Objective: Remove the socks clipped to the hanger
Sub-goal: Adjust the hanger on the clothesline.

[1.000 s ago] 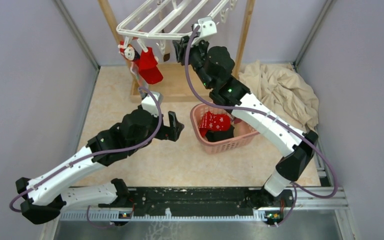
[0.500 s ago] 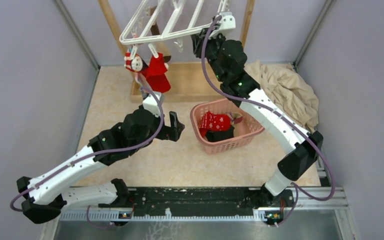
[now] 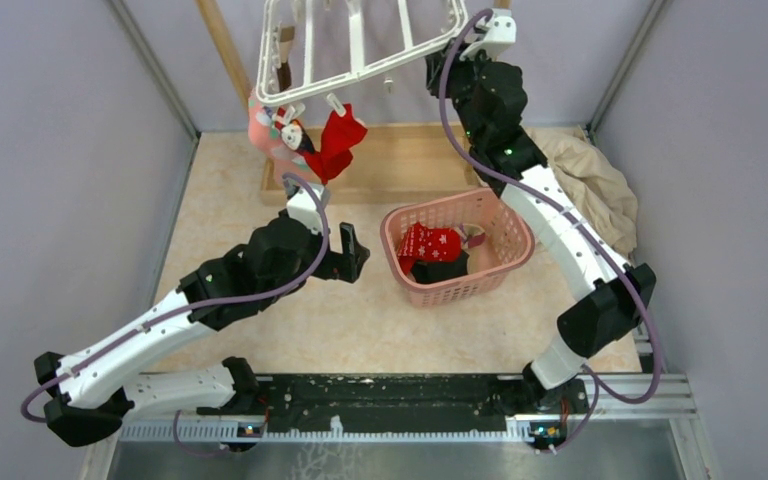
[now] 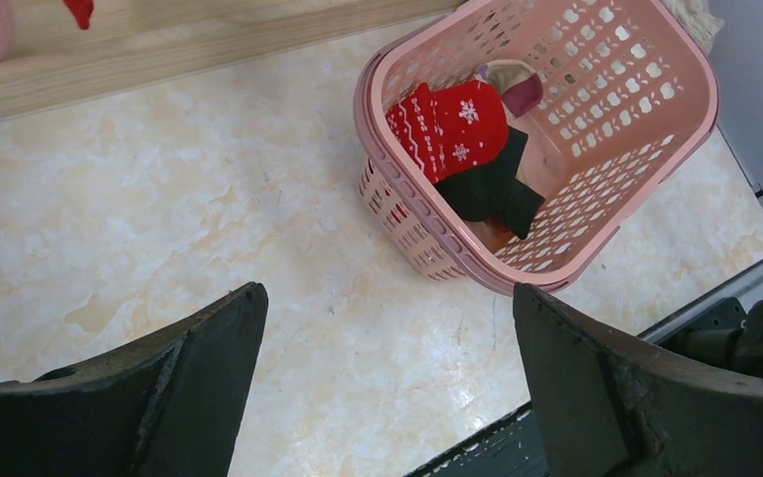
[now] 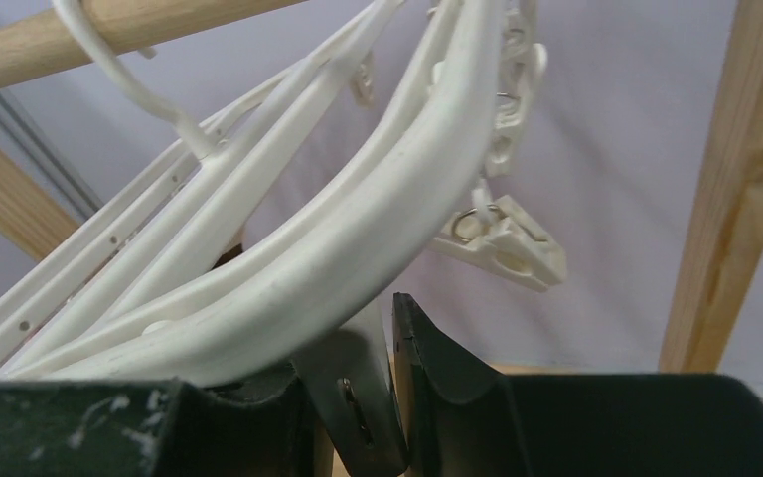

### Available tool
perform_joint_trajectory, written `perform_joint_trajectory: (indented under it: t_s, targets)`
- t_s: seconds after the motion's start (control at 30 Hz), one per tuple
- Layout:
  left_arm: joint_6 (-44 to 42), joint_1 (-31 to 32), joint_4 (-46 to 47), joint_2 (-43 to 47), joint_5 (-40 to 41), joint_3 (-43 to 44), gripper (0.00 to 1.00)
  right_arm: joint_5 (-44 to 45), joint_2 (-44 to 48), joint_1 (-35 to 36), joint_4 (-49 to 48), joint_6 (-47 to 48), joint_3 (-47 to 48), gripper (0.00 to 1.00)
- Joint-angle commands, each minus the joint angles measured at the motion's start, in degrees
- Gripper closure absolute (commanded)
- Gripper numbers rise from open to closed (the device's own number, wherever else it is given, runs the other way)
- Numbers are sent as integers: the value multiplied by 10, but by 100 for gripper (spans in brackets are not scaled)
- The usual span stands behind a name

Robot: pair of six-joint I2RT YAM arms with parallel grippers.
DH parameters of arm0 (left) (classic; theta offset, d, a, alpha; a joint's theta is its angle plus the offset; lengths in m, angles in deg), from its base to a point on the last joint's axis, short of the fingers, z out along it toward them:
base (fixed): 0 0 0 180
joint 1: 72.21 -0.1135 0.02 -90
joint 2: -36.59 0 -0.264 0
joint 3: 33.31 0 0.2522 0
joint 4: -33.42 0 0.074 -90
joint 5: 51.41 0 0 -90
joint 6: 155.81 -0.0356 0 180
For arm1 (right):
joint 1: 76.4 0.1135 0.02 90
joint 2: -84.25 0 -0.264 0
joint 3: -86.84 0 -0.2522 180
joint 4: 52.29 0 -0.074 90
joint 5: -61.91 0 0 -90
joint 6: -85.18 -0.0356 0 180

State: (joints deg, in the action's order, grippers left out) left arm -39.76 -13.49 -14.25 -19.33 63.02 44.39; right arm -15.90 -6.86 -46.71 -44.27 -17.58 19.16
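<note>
The hanger (image 5: 387, 209) hangs tilted from the wooden frame (image 3: 222, 45) at the rear. The right jaws stand narrow, clamped on a white part at its right edge. Two socks, red (image 3: 338, 140) and pink (image 3: 263, 125), hang clipped at its near-left corner, well apart from those jaws. The pink basket (image 4: 616, 119) holds a red patterned sock (image 3: 428, 243) and a black sock (image 3: 440, 270). The left jaws stand wide and empty, just left of the basket.

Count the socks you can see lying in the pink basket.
3: a red patterned sock on top, a black sock lying against it, and a maroon-tipped sock beside the red one. More may be hidden underneath.
</note>
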Motion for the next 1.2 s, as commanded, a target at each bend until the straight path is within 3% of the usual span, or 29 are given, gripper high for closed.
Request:
perform_joint_trajectory:
  t_s: [0.0, 0.7, 1.17]
  targets:
    - [-5, -2, -4, -1, -1, 22, 1, -25, 8, -35, -9, -20, 27, 75]
    - [-8, -2, -21, 4, 5, 35, 1, -97, -123, -139, 45, -75, 191, 75]
    - [-11, -3, -16, -6, 1, 39, 1, -148, -226, -178, 103, -114, 337, 69]
